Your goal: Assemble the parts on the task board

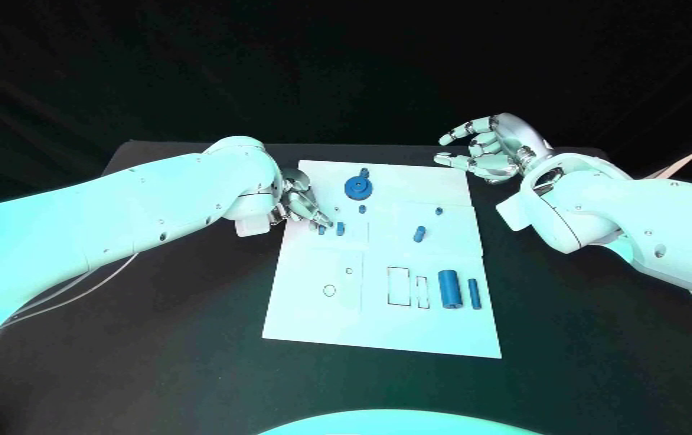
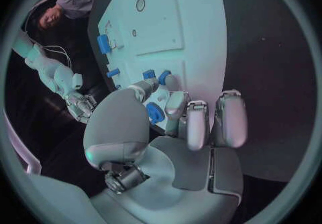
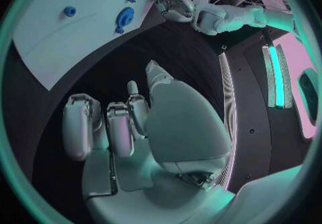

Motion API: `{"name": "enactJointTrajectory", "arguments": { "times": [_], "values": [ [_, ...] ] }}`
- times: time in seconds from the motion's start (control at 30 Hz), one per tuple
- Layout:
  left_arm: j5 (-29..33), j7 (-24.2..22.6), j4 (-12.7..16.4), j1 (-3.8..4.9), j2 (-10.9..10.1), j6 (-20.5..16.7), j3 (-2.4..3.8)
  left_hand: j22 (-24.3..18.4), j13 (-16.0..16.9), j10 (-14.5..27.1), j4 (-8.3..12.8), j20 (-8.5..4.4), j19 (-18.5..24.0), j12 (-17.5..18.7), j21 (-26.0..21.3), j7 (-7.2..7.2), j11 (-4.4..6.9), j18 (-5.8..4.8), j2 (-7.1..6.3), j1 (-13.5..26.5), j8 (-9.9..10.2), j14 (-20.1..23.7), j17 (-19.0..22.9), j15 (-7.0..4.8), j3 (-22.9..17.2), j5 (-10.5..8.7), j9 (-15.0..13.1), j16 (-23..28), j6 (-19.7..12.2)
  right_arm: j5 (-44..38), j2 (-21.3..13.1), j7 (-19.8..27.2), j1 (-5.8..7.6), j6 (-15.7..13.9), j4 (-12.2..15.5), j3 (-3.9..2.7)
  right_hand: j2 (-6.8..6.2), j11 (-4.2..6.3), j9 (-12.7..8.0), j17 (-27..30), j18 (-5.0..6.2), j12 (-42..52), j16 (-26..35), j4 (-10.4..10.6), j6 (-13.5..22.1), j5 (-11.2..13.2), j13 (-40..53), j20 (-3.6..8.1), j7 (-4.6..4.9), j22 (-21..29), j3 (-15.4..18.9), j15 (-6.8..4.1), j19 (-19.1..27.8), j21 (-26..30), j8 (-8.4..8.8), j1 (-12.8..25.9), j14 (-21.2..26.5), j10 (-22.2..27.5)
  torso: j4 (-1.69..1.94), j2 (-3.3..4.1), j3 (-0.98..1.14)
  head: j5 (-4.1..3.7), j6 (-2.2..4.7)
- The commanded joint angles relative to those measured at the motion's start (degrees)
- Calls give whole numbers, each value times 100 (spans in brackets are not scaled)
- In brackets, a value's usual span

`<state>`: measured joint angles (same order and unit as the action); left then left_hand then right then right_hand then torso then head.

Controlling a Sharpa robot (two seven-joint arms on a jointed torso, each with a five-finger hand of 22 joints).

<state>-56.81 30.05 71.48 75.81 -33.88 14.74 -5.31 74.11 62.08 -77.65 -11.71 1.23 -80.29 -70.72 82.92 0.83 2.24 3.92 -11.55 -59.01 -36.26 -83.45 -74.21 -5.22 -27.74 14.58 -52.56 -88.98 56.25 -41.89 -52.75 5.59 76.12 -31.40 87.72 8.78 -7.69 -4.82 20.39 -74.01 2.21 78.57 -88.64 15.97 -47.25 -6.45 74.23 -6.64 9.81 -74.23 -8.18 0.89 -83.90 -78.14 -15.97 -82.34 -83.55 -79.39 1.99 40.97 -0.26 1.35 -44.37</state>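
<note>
The white task board (image 1: 433, 320) lies in the middle of the black table. My left hand (image 1: 296, 200) hovers at the board's left edge. Its fingertips (image 2: 149, 86) reach right up to two small blue pieces (image 1: 330, 227) (image 2: 149, 74); whether they grip one I cannot tell. A round blue gear (image 1: 356, 188) (image 2: 155, 112) (image 3: 125, 17) sits just beyond that hand. My right hand (image 1: 490, 150) (image 3: 127, 127) hovers off the board's far right corner, fingers apart and holding nothing.
A blue peg (image 1: 420, 233) and a tiny blue piece (image 1: 438, 211) stand mid-board. Two blue cylinders (image 1: 459, 288) lie near the board's right edge beside outlined slots (image 1: 400, 286). Bare black table (image 1: 173, 355) surrounds the board.
</note>
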Motion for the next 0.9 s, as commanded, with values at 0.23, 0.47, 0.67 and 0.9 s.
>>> {"name": "enactJointTrajectory", "arguments": {
  "times": [0.23, 0.47, 0.67, 0.9],
  "values": [
    [124, -29, 26, -44, -50, -151, 14, 198, 60, -98, -152, -9, -139, 25, -18, 49, 22, -72, -7, 50, 101, -655, -1579, -9, 203, -147, -57, -102, 41, -4, 1, 21, -12, 11, 3, -1, -9, 1, 74, -1218, 61, -3, 64, 33, 57, -86, 362, 38, -16, -904, -215, -45, -100, 86, -122, 155, -542, 130, -10, 8, -4, -5, 13],
    [672, -260, 136, -53, -161, -555, 104, -149, -372, 194, -446, 24, 83, 374, -224, 126, -41, 4, -11, -53, 170, -599, -1410, 34, 434, -142, -81, 2, -149, -3, 0, 24, -24, 9, -4, -1, -9, 1, 74, -1218, 61, -3, 64, 33, 57, -86, 362, 38, -16, -904, -215, -45, -100, 86, -122, 155, -542, 130, -9, 2, -1, -26, 32],
    [932, -684, 263, -53, -294, -935, 219, -1008, -1380, 1020, -489, 181, 645, 1205, -788, 351, -249, 186, 127, -213, 364, -341, -785, 208, 655, -89, -60, 432, -626, -3, -6, 25, -28, 7, -16, -1, -9, 1, 74, -1218, 61, -3, 64, 33, 57, -86, 362, 38, -16, -904, -215, -45, -100, 86, -122, 155, -542, 130, 2, -6, 6, -39, 40],
    [848, -1325, 438, -56, -368, -1414, 274, -2201, -2392, 2280, -488, 456, 1362, 2136, -1716, 779, -645, 421, 104, -719, 830, 138, 73, 551, 851, -62, 349, 1068, -1510, -2, -19, 22, -29, 1, -30, -1, -9, 1, 74, -1218, 61, -3, 64, 33, 57, -86, 362, 38, -16, -904, -215, -45, -100, 86, -122, 155, -542, 130, 4, 5, -1, -80, 67]
  ]
}}
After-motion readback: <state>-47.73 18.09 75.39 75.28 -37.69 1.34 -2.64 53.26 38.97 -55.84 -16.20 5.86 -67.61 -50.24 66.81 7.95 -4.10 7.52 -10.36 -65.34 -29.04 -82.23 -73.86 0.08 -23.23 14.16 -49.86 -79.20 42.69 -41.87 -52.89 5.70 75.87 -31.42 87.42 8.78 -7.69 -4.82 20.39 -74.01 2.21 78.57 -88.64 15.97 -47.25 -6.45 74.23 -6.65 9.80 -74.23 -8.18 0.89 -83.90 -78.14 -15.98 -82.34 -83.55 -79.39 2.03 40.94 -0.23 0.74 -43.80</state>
